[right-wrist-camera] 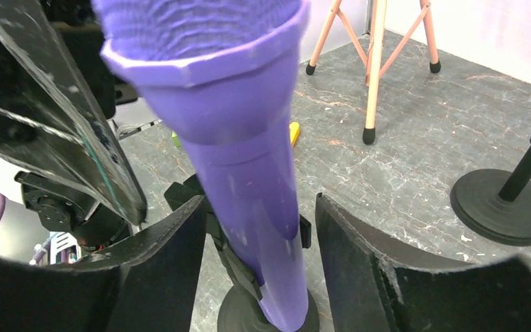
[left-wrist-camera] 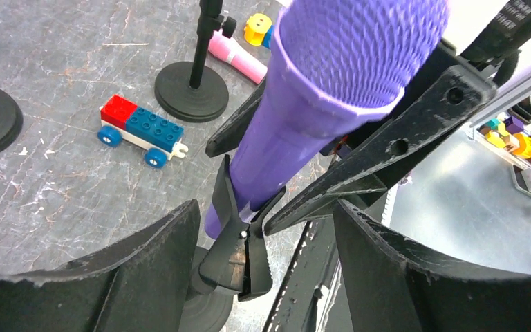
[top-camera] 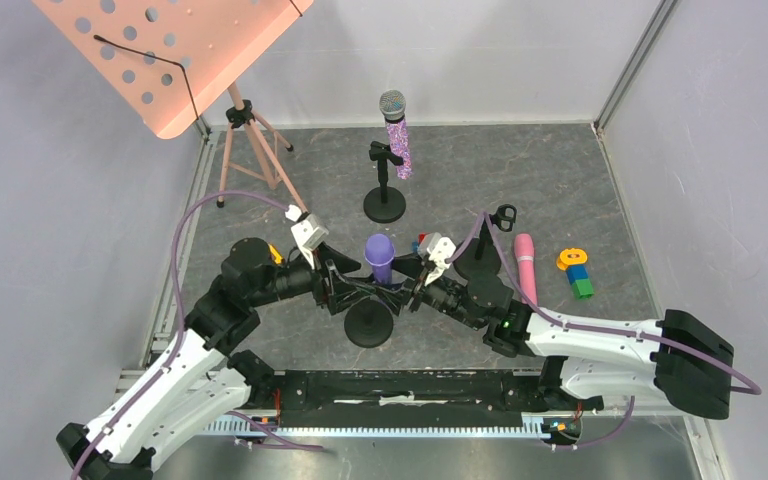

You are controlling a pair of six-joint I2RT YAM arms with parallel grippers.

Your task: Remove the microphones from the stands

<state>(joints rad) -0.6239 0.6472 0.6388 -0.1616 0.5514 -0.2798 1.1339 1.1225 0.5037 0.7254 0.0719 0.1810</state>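
Note:
The purple microphone [top-camera: 379, 257] stands upright in the clip of a black stand [top-camera: 369, 325] at the table's near middle. My left gripper [top-camera: 348, 290] reaches in from the left. In the left wrist view its fingers [left-wrist-camera: 145, 270] are apart on either side of the stand's clip [left-wrist-camera: 238, 252], which holds the microphone [left-wrist-camera: 304, 117]. My right gripper [top-camera: 412, 290] comes in from the right. Its fingers [right-wrist-camera: 366, 263] flank the microphone's handle [right-wrist-camera: 249, 173] with a gap on each side. Both grippers are open.
A glitter-handled microphone [top-camera: 396, 135] sits in a second stand [top-camera: 385, 203] behind. An empty stand [top-camera: 480, 255], a pink microphone [top-camera: 526, 265] and toy bricks [top-camera: 577, 273] lie to the right. A pink music stand [top-camera: 250, 130] stands at the back left. A toy car [left-wrist-camera: 142, 130] is on the floor.

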